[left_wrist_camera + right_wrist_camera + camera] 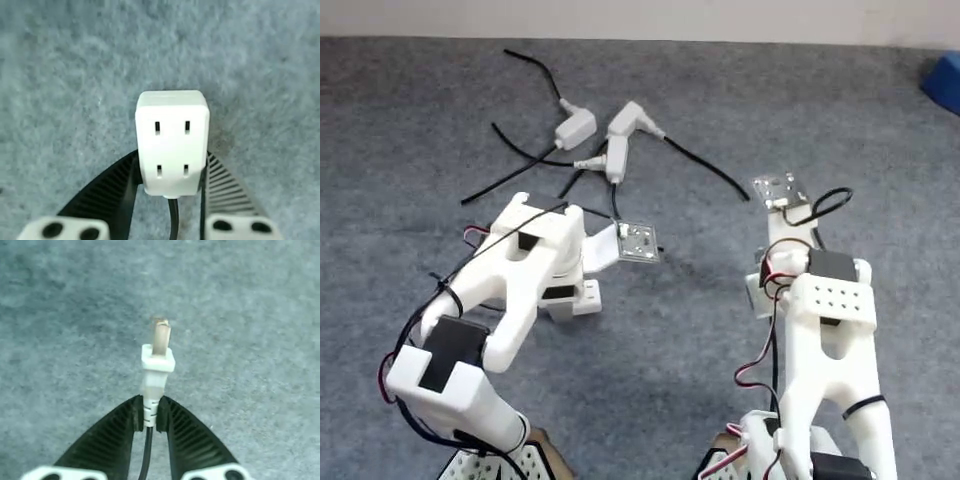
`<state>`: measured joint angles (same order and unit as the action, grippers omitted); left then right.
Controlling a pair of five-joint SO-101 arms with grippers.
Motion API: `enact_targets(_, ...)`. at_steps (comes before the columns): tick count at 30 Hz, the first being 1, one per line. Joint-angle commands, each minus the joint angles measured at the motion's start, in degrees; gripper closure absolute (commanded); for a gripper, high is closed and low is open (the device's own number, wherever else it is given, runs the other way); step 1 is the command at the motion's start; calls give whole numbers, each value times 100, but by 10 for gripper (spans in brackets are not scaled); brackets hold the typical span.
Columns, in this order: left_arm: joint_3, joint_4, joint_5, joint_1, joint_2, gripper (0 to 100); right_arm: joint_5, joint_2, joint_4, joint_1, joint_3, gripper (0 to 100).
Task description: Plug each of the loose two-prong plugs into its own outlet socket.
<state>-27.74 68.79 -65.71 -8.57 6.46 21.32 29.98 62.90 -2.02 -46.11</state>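
A white outlet block point(172, 140) with two pairs of slots sits between the black fingers of my left gripper point(171, 165), which is shut on it. In the high view the outlet block point(638, 243) is held just above the grey carpet in front of the left gripper point(603, 252). My right gripper point(151, 407) is shut on a white two-prong plug point(157, 362) by its neck, prongs pointing away. From above, that plug point(775, 190) sits at the right gripper point(782, 215), well to the right of the outlet. Three white plugs point(575, 127), point(632, 120) already joined to outlet blocks, point(612, 160) lie beyond.
Black cables point(705, 165) trail from the joined plugs across the far carpet. A black cable loop point(832, 203) curls beside the right arm's wrist. A blue object point(945, 85) lies at the far right edge. Bare carpet point(705, 290) separates the two arms.
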Motion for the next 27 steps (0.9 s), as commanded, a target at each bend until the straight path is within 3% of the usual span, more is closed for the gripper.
enact_targets(1,13,62,-70,84,-13,922,9,136,171,163,66,991)
enact_targets(9,66,97,-44,295,-22,726,9,136,426,532,84,991)
enact_targets(17,620,114,26,848,-31,720,35,136,426,1138,57,991)
enact_targets(27,2229,870,1829,954,-752,720,-308,-66,435,2615,681,991)
